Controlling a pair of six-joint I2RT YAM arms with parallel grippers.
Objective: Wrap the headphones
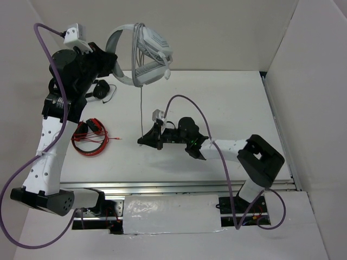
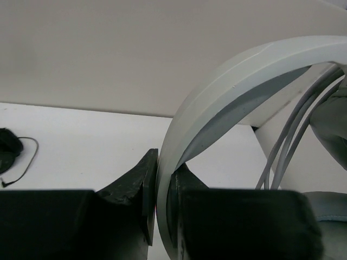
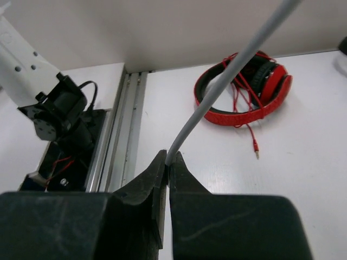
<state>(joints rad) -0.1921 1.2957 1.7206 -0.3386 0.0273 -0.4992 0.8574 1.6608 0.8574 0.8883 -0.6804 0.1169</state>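
The light grey headphones [image 1: 153, 51] are held in the air at the back left. My left gripper [image 1: 112, 60] is shut on their wide headband [image 2: 217, 103], which passes between my fingers. Several turns of the thin grey cable [image 2: 284, 151] run around the headphones between the earcups. The rest of the cable [image 1: 141, 105] hangs straight down to my right gripper [image 1: 143, 140], which is shut on it well above the table. In the right wrist view the cable [image 3: 227, 70] rises from between the closed fingertips [image 3: 167, 167]. The plug is hidden.
Red headphones [image 1: 89, 138] with a red wire lie on the table at the left, also in the right wrist view [image 3: 241, 89]. Small black headphones [image 1: 101, 89] lie at the back left. A metal rail [image 1: 179, 188] runs along the near table edge.
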